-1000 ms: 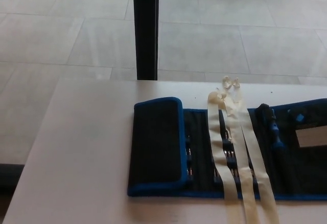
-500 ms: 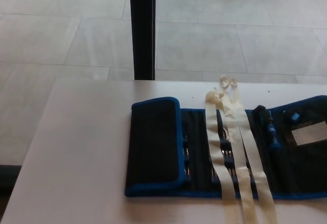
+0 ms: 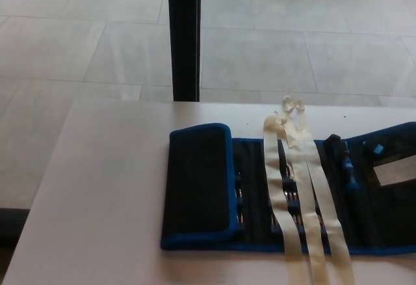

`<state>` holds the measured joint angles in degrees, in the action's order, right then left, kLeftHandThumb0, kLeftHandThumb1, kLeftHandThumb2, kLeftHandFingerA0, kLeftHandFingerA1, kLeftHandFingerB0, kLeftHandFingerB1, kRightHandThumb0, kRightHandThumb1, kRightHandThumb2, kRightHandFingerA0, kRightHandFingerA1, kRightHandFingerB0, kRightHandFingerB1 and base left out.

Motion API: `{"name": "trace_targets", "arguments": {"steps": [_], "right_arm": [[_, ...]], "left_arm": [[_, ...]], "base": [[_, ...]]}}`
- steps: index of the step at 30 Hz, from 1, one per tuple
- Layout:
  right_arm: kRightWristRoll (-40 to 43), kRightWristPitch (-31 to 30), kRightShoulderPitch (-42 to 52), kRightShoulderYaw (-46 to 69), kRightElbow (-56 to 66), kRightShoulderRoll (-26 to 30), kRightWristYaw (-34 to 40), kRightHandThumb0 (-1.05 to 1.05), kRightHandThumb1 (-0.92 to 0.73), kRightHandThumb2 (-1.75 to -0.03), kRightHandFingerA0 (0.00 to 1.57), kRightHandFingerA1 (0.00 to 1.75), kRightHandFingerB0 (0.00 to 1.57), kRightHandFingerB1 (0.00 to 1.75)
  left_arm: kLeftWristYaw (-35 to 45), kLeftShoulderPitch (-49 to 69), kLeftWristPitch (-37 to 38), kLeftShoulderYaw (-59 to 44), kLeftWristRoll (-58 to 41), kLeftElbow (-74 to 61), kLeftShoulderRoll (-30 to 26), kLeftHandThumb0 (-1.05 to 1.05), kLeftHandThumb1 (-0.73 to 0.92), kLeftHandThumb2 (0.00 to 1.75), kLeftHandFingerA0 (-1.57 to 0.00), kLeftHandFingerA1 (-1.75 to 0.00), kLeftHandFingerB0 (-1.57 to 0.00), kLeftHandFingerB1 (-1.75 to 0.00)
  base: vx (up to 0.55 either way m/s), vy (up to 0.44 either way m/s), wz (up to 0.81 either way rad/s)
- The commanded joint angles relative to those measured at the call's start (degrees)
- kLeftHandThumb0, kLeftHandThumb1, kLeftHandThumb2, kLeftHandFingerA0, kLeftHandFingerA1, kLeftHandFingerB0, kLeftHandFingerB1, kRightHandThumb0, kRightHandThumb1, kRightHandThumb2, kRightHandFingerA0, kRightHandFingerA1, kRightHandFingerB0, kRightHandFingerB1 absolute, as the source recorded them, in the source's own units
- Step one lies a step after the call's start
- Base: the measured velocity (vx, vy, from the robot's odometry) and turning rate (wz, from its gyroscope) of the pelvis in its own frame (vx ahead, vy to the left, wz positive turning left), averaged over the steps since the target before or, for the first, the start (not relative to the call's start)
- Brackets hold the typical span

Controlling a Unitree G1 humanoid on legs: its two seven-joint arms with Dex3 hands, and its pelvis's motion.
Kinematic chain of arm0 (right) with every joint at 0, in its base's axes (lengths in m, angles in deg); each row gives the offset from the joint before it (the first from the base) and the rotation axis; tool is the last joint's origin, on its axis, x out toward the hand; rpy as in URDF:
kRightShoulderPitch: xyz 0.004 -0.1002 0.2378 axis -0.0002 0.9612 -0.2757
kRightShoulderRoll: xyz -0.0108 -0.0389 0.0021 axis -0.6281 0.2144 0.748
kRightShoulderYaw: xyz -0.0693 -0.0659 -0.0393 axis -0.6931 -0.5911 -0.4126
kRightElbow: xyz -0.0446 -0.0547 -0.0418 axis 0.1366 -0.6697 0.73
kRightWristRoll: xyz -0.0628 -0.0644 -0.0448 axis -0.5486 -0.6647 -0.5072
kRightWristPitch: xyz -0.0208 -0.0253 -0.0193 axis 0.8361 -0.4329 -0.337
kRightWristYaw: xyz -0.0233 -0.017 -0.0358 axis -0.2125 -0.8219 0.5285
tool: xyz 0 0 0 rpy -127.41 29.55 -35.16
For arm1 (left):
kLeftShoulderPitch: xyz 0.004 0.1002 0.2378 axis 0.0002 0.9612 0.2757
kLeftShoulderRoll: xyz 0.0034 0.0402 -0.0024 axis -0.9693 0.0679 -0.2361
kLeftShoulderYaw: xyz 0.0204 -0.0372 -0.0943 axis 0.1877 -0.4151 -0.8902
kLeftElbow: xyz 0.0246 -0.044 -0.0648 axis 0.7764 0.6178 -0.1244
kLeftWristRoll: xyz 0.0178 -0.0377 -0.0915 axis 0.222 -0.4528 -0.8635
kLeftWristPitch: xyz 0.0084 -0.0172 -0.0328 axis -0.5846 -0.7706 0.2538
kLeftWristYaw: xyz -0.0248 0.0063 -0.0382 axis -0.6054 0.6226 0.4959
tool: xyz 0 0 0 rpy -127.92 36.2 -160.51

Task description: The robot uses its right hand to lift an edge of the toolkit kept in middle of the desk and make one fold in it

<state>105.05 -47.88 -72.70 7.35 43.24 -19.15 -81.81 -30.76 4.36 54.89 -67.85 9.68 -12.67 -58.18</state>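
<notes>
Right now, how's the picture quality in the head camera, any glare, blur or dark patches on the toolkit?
Head view: soft and slightly blurred overall; the pale desk looks washed out, with no hard shadows. The toolkit is so dark that its folded flap shows almost no detail; the tools in its pockets are hard to make out. The cream straps stand out brightly. Neither hand is in view.

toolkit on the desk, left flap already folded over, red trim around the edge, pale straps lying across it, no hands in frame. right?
Nearly. The trim on the toolkit is blue, not red; the head view shows it clearly around the folded flap. The rest holds: the left flap is folded over, the pale straps lie across it on the desk, and no hand is in frame.
</notes>
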Motion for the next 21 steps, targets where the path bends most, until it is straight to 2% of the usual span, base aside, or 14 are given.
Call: {"name": "trace_targets", "arguments": {"steps": [1,6,8,10,14,16,21], "right_arm": [[-1.85,-1.9,0.31,-2.1,0.12,-0.26,-0.6,-0.55,-0.76,-0.63,0.62,0.52,0.47,0.43],[-2.78,-0.65,0.24,-3.46,-2.31,-0.11,-1.06,-0.55,-0.75,-0.63,0.63,0.52,0.44,0.42],[-3.07,-0.11,0.21,-3.62,-3.76,-0.02,-1.33,-0.55,-0.76,-0.63,0.6,0.52,0.44,0.43],[-3.1,-0.36,0.24,-3.06,-4.61,0.0,-0.17,-0.53,-0.77,-0.63,0.58,0.51,0.45,0.42],[-3.08,0.13,0.26,-2.55,-5.25,0.04,0.1,-0.53,-0.76,-0.63,0.58,0.51,0.47,0.43],[-3.0,0.1,0.56,-2.69,-4.44,-0.03,-0.6,-0.54,-0.76,-0.63,0.63,0.52,0.47,0.44],[-3.33,-0.31,0.96,-4.12,-2.96,-0.72,-2.11,-0.55,-0.75,-0.63,0.61,0.5,0.48,0.43]], "left_arm": [[-0.59,-0.49,-0.85,-0.51,-1.16,-0.02,-0.64,-0.57,0.73,0.62,-0.66,-0.72,-0.58,-0.58],[-0.3,-0.23,-0.53,-0.12,-0.89,-0.09,-0.69,-0.57,0.73,0.62,-0.65,-0.7,-0.54,-0.56],[-0.28,0.12,-0.58,0.22,-0.6,-0.05,-0.97,-0.58,0.74,0.61,-0.65,-0.72,-0.48,-0.53],[-0.18,0.25,-0.17,0.14,-0.66,0.28,-0.97,-0.58,0.73,0.62,-0.64,-0.7,-0.54,-0.56],[-0.35,0.25,-0.43,1.06,-0.12,-0.15,-1.13,-0.58,0.74,0.62,-0.66,-0.74,-0.51,-0.55],[-0.19,0.22,-0.45,1.27,-0.22,-0.26,-1.24,-0.59,0.74,0.62,-0.68,-0.78,-0.55,-0.58],[-0.37,-0.13,-0.72,1.01,-0.9,0.09,-1.35,-0.59,0.73,0.62,-0.66,-0.74,-0.55,-0.58]], "base": [[0.0,0.0,0.0],[0.0,0.0,0.0],[0.0,0.0,0.0],[0.0,0.0,0.0],[0.0,0.0,0.0],[0.0,0.0,0.0],[0.0,0.0,0.0]]}}
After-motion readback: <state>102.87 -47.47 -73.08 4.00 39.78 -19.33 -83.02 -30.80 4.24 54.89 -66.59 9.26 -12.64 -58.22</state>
